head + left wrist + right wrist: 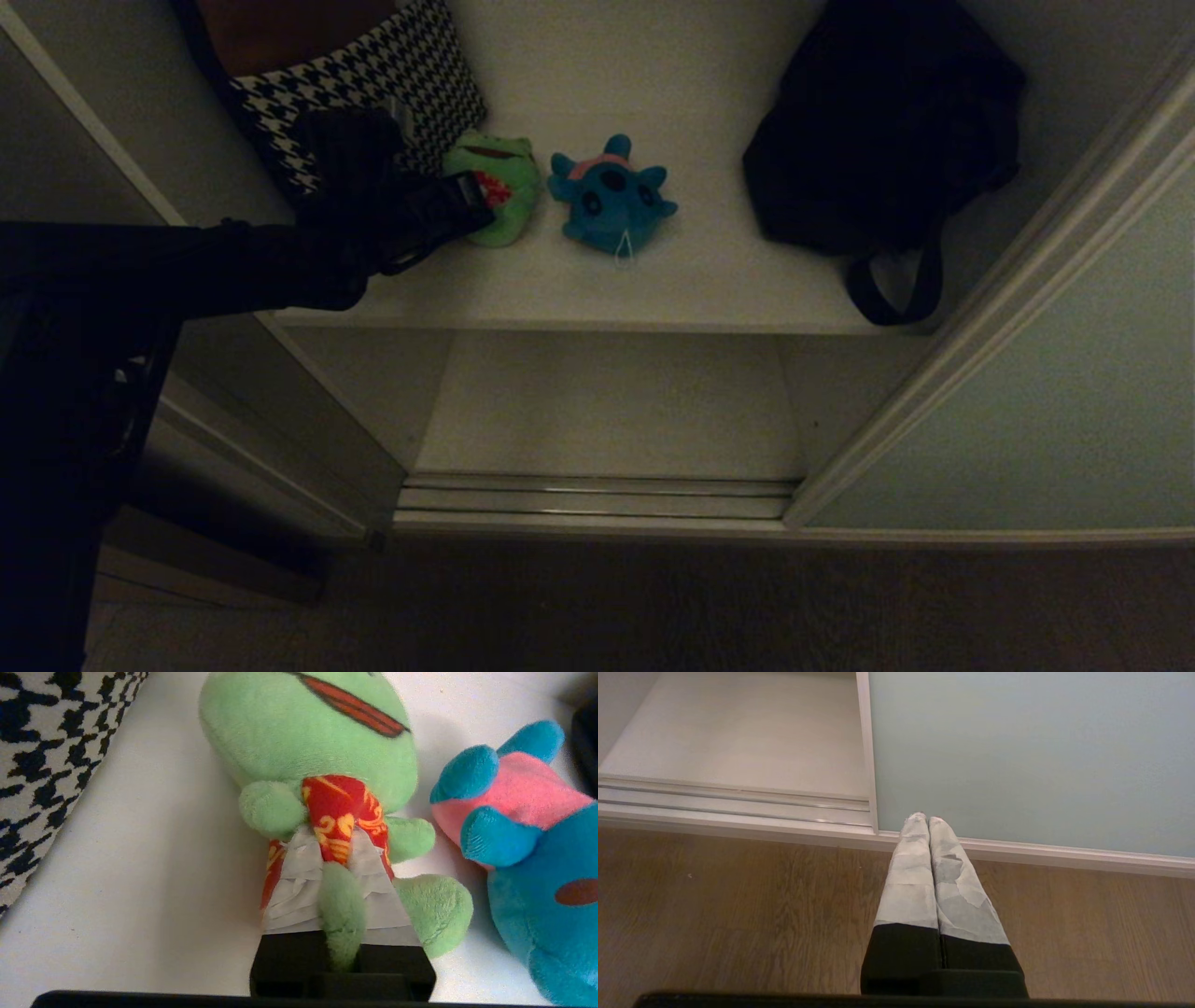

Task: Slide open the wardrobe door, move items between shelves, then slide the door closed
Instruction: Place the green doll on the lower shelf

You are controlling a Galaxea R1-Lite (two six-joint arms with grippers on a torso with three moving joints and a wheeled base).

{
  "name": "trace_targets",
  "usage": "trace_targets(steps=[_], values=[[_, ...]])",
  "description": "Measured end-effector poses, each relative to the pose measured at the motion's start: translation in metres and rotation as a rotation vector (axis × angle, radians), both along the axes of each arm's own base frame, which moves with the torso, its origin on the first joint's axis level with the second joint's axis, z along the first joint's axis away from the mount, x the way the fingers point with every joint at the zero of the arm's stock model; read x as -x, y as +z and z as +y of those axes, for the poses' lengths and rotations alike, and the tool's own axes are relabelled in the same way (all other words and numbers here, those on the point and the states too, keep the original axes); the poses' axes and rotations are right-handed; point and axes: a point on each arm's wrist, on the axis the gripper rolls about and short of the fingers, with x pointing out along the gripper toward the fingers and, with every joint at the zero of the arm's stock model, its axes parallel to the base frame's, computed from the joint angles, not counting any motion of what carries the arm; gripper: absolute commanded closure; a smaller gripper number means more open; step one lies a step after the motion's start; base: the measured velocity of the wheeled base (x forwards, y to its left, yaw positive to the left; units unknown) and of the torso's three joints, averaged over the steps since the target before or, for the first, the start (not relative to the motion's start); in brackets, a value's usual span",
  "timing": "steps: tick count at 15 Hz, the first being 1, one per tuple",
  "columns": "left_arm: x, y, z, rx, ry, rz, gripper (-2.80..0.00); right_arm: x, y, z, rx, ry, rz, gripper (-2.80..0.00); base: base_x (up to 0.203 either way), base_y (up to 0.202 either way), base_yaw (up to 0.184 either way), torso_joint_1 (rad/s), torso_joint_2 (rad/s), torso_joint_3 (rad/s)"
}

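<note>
Green frog point(299, 732) lies on the upper shelf point(691, 271) of the open wardrobe, just beside the teal-blue animal point(611, 201). The left gripper point(341, 891) is pinched on the frog's lower body — its taped fingers point(294, 896) close on a thin green limb and the red printed cloth point(343, 816).

Risks, as judged: the hold takes only a limb and loose fabric, so the soft toy may swing or slip free when lifted; its foot lies close to the teal-blue animal and could drag it along; the houndstooth cloth point(373, 75) sits close to the arm and may snag.

Materials: both toys are short-pile plush, rounded and compressible; the shelf is a smooth, flat off-white board, as is the lower shelf point(607, 401). The sliding wardrobe door point(1055, 411) — a matte grey-green panel — stands pushed to the right. A slack black bag point(878, 131) rests further right. The right gripper point(927, 826) hangs near the floor with fingers pressed together, empty.
</note>
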Motion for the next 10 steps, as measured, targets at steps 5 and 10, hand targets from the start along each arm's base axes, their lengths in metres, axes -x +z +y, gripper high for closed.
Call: trace_targets(steps=[5,10], values=[[0.010,0.013,-0.004,0.009,0.009,-0.014,0.00,0.000,0.000,0.000,0.000,0.000,0.000,0.00,0.000,0.000,0.000,0.000,0.00,0.000],[0.062,0.058,-0.007,0.019,0.011,-0.039,0.00,0.000,0.000,0.000,0.000,0.000,0.000,0.00,0.000,0.000,0.000,0.000,0.00,0.000]])
